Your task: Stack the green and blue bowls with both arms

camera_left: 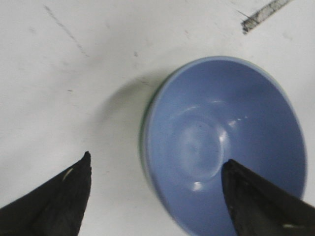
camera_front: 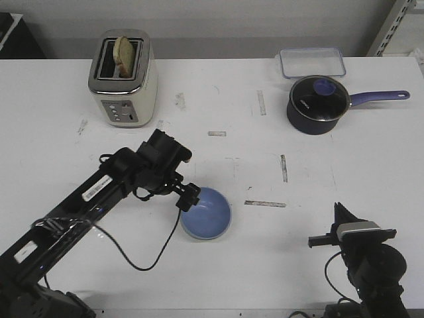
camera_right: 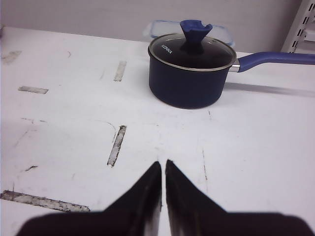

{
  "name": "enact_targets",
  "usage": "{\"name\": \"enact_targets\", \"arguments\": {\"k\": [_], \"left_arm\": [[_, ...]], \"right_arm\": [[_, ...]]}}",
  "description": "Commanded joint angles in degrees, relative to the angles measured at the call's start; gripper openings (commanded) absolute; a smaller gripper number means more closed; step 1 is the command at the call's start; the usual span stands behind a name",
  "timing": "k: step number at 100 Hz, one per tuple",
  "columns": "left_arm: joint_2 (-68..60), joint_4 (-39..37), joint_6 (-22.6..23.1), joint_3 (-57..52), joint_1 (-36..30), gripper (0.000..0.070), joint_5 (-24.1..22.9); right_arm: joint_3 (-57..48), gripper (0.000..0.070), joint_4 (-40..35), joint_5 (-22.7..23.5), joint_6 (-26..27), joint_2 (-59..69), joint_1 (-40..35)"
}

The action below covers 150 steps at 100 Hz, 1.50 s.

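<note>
The blue bowl sits upright on the white table, in front of centre. In the left wrist view the blue bowl rests inside the green bowl, of which only a thin green edge shows under its rim. My left gripper is open at the bowl's left rim. In the left wrist view the left gripper straddles the rim: one finger over the bowl's inside, the other over bare table. I cannot tell if it touches. My right gripper is shut and empty at the front right, also in its wrist view.
A cream toaster with a slice of bread stands at the back left. A dark lidded saucepan with a purple handle and a clear lidded container stand at the back right. Worn tape marks dot the table.
</note>
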<state>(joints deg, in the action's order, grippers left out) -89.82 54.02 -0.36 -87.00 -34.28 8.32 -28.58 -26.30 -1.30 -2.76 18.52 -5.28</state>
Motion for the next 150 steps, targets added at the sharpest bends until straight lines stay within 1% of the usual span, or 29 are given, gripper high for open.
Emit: {"name": "enact_targets", "arguments": {"k": [1,10,13,14,24,27,32,37,39,50,67,71,80,99,104,115,121,131,144,150], "left_arm": [[2.4,-0.1,1.4,-1.6,0.7,0.0499,-5.2],[7.2,-0.7,2.4,-1.6,2.6,0.0468,-9.9],[8.5,-1.0,2.6,-1.6,3.3,0.0437,-10.4],[9.1,-1.1,2.7,-1.6,3.6,0.0421,-10.6],[14.8,-2.6,2.8,-1.4,7.4,0.0154,-11.0],[16.4,-3.2,2.9,-1.1,8.7,0.0093,-11.0],[19.1,-4.5,2.9,-0.1,11.0,0.0033,-11.0],[21.9,-6.1,2.9,1.7,13.4,0.0017,-11.0],[23.1,-6.6,2.9,2.6,14.5,0.0,-11.0],[29.8,-10.3,2.9,9.5,19.8,0.0,-11.0],[42.9,-18.4,2.4,25.2,25.7,0.0,-11.0],[46.2,-20.5,1.9,29.0,26.6,0.0,-11.5],[53.3,-24.7,-0.8,37.0,28.4,0.0,-13.8],[65.5,-30.8,0.0,49.5,29.9,0.0,-13.7],[67.8,-31.7,0.4,51.6,29.9,0.0,-13.0],[70.9,-33.6,2.1,54.9,29.9,0.0,-8.8],[71.2,-34.0,3.0,55.6,29.9,0.0,-7.6],[71.1,-34.4,2.9,55.6,29.9,0.0,-7.7],[71.4,-34.5,2.9,55.6,29.9,0.0002,-9.5],[71.6,-34.5,2.7,55.6,29.9,0.0002,-9.5]], "right_arm": [[-0.3,0.0,0.5,0.0,0.4,0.3,-0.1],[-0.3,0.0,0.5,0.0,0.4,0.3,-0.1],[-0.3,0.0,0.5,0.0,0.4,0.3,-0.1],[-0.3,0.0,0.5,0.0,0.3,0.3,-0.1],[-0.3,0.0,0.5,0.0,0.3,0.3,-0.1],[-0.3,0.0,0.5,0.0,0.4,0.3,-0.1],[-0.3,0.0,0.5,0.0,0.3,0.3,-0.1],[-0.3,0.0,0.5,0.0,0.4,0.3,-0.1],[-0.3,0.0,0.5,0.0,0.4,0.3,-0.1],[-0.3,0.0,0.5,-0.1,0.3,0.3,0.0],[-0.3,0.0,0.5,0.0,0.3,0.3,-0.1],[-0.3,0.0,0.5,0.0,0.3,0.3,-0.1],[-0.3,0.0,0.5,0.0,0.3,0.3,-0.1],[-0.3,0.0,0.5,0.0,0.3,0.3,-0.1],[-0.3,0.0,0.5,0.0,0.3,0.3,-0.1],[-0.3,0.0,0.5,0.0,0.3,0.3,-0.1],[-0.3,0.0,0.6,0.0,0.3,0.3,-0.1],[-0.3,0.0,0.6,0.0,0.3,0.3,-0.1],[-0.3,0.0,1.2,-0.2,0.3,0.3,-0.1],[-0.3,0.0,1.2,-0.2,0.3,0.3,-0.1]]}}
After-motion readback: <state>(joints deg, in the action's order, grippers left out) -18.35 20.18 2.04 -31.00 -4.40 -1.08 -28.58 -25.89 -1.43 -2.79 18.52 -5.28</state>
